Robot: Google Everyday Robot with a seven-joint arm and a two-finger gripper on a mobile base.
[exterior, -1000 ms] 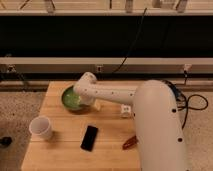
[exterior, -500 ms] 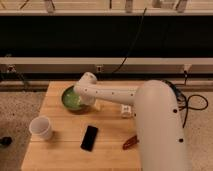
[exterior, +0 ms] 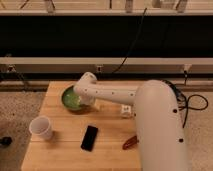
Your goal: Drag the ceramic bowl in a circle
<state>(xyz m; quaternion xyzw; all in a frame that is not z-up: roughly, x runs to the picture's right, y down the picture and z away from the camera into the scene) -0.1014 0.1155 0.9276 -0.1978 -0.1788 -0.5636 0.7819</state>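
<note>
**A:** Entry: the ceramic bowl (exterior: 70,98) sat on the far left part of the wooden table (exterior: 59,158). The gripper (exterior: 83,100) was down at the bowl's right rim, under the white arm.

**B:** Was the gripper open or closed?

**A:** It could not be told; the wrist hid it.

**B:** Advice for the drag?

**A:** Judged best: steady downward contact on the rim, and a slow, small circle. The bowl looked glazed and smooth, so it would likely slide easily on the wood and could slip free if jerked. The loop should be kept away from the table's back edge, which lay near.

**B:** Neighbours?

**A:** A white cup (exterior: 41,128), tapered and light-looking, stood well apart in front. A flat black phone (exterior: 90,138) lay nearer the middle. A loop swung wide toward the front could knock either.

**B:** Bowl shape?

**A:** Round and shallow, with a glossy pale green inside and a darker rim.
</note>
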